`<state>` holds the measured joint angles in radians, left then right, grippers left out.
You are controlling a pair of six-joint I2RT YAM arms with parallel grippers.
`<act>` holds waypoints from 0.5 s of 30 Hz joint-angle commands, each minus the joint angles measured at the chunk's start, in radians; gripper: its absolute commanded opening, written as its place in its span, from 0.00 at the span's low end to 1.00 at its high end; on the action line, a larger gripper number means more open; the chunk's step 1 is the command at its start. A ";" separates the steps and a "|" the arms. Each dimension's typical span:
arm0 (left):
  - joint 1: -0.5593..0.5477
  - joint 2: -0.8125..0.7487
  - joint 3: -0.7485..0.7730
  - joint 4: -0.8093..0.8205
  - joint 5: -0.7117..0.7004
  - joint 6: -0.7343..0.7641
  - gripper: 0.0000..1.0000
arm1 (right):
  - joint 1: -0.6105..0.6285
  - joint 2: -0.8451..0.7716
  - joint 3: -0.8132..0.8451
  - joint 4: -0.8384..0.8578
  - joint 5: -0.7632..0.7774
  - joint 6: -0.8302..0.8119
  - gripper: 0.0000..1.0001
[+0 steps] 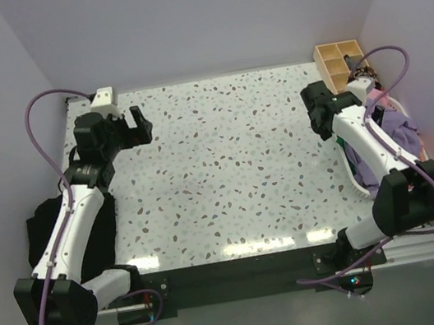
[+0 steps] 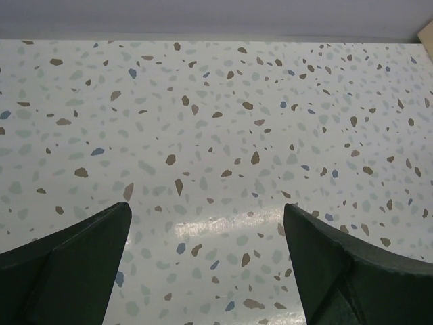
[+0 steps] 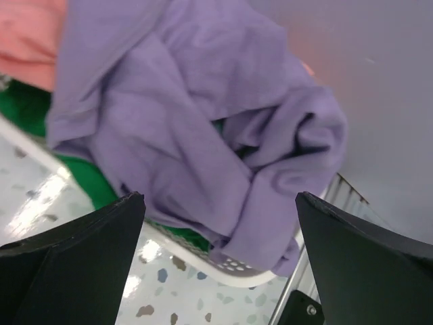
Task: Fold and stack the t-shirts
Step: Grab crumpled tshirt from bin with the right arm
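Speckled surface [image 1: 228, 177]: your right fingers [image 3: 218, 200], spread like the left fingers [image 2: 206, 210], face the lavender t-shirt [image 3: 203, 122], seemingly in a basket [image 3: 223, 267].

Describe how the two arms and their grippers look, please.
Both the left arm and the right arm have white link shells with black joints and bases. A purple cable loops along each. The left gripper and right gripper have dark, wedge-shaped fingers. No markings are visible.

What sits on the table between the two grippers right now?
Nothing: the top view shows only bare speckled table between the left gripper and the right gripper.
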<state>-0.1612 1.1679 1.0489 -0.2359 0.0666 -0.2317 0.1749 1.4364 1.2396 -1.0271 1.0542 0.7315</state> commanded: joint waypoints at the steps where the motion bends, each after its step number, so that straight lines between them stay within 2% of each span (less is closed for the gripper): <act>1: -0.001 0.013 -0.007 0.004 0.045 0.014 1.00 | -0.023 0.032 0.077 -0.348 0.265 0.435 0.99; 2: -0.001 0.015 -0.006 0.001 0.050 0.014 1.00 | -0.029 0.035 0.080 -0.451 0.279 0.501 0.99; 3: -0.001 0.019 -0.007 0.003 0.056 0.015 1.00 | -0.044 0.041 0.083 -0.480 0.294 0.547 0.99; 6: -0.001 0.033 -0.006 0.000 0.078 0.017 1.00 | -0.104 0.035 0.072 -0.466 0.299 0.551 0.99; 10: -0.001 0.058 0.008 -0.008 0.105 0.020 1.00 | -0.175 -0.003 0.028 -0.309 0.235 0.357 0.99; 12: -0.001 0.064 0.011 -0.008 0.113 0.022 1.00 | -0.248 -0.036 -0.020 -0.170 0.175 0.268 0.99; 14: -0.001 0.064 0.005 -0.008 0.113 0.022 1.00 | -0.297 -0.089 -0.058 0.015 0.063 0.085 0.99; 15: -0.001 0.065 0.002 -0.003 0.113 0.020 1.00 | -0.337 -0.100 -0.087 0.050 0.038 0.054 0.99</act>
<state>-0.1612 1.2339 1.0489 -0.2581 0.1478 -0.2245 -0.0715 1.4239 1.2137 -1.2171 1.1969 0.9791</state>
